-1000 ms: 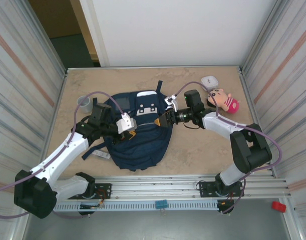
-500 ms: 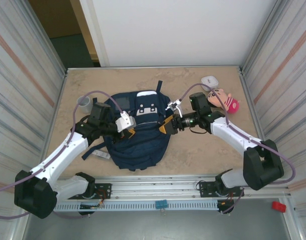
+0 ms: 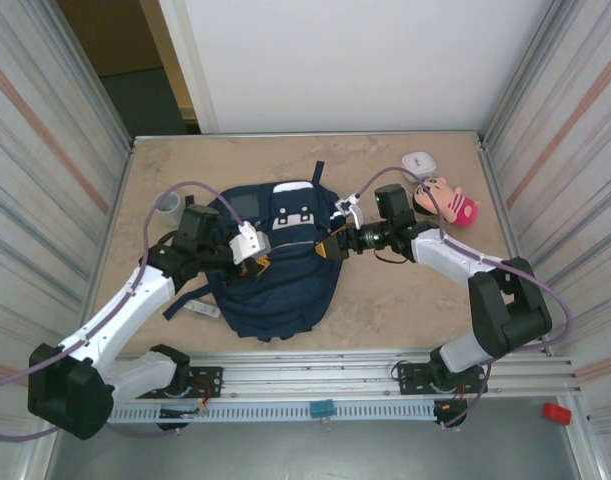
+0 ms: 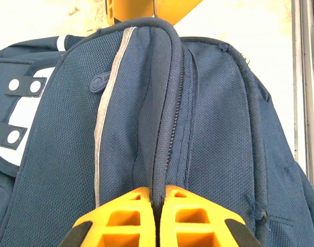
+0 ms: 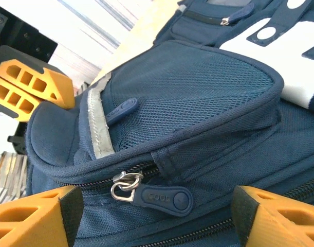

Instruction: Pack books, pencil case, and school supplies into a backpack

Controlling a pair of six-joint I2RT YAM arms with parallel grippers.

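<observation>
Navy mesh-weave backpack (image 3: 275,285): white patches, pale grey stripe. Right of backpack, doll (image 3: 453,205): pink clothes.

In the left wrist view the bottom edge cuts off the left pincer (image 4: 155,213), and the ridge of the backpack (image 4: 218,134) pinched between its fingers vanishes there. The right pincer (image 5: 157,216) is likewise cropped below. Between its fingers the zip (image 5: 127,185) runs out of frame, and the backpack's inside is hidden.
</observation>
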